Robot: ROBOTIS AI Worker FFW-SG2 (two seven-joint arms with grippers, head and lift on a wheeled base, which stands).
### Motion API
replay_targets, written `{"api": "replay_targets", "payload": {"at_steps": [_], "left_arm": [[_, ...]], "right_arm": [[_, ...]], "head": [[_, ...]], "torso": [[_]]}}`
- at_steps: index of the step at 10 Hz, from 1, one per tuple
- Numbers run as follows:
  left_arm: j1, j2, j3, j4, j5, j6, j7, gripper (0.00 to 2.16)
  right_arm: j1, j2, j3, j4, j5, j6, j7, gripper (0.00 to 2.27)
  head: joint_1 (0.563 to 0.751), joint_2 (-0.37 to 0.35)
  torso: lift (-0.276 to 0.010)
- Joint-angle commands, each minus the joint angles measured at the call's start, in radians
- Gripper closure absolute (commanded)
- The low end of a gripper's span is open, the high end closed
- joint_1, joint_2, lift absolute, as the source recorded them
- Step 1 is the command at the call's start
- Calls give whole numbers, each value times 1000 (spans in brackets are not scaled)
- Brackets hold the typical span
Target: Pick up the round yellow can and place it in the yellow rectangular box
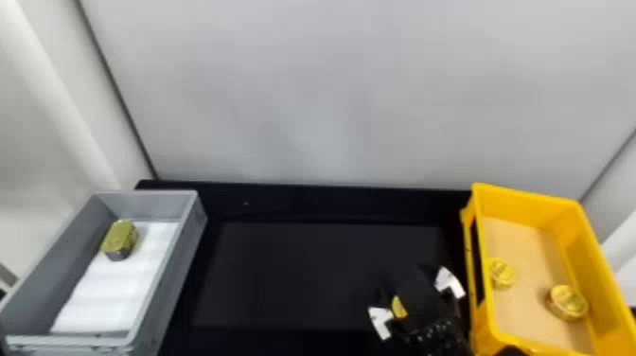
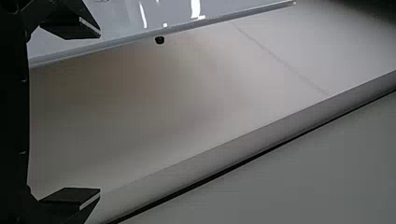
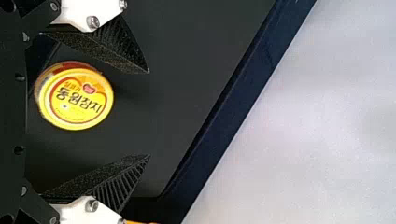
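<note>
Wide-spread jaws of the right gripper (image 3: 149, 114) flank the round yellow can (image 3: 74, 95) above a black table (image 1: 307, 274).
The can lies nearer one finger than the other, so an off-center squeeze could shove or tip it; a grip taken too high could slip off its rim. Beside the gripper stands the yellow box (image 1: 525, 203), whose wall could snag a low carry and whose two cans (image 1: 567, 303) could be bumped by a careless drop. The left gripper (image 2: 99, 113) waits empty, jaws wide.
</note>
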State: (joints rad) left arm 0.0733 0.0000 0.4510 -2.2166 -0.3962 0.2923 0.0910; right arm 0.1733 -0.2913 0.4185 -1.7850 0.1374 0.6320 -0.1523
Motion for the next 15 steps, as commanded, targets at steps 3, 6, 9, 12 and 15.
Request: {"api": "replay_targets", "payload": {"at_steps": [3, 6, 9, 12, 15], "left_arm": [[0, -3, 13, 3, -3, -11, -4, 88], [-1, -3, 16, 3, -3, -13, -5, 88], [-1, -3, 16, 1, -3, -15, -5, 88], [0, -3, 16, 0, -3, -16, -5, 88], [0, -3, 20, -2, -3, -18, -5, 88]], "right_arm": [[29, -29, -1, -48, -249, -23, -121, 170], [54, -57, -7, -60, -444, -33, -260, 177], [65, -88, 1, -86, -489, -29, -328, 185], [80, -104, -4, -103, -568, -21, -389, 199], [83, -109, -1, -120, -656, -9, -487, 233]], "head": [[694, 14], [694, 14], [694, 14], [694, 14], [694, 14]], "torso": [[-56], [-56], [-56], [-56], [-56]]}}
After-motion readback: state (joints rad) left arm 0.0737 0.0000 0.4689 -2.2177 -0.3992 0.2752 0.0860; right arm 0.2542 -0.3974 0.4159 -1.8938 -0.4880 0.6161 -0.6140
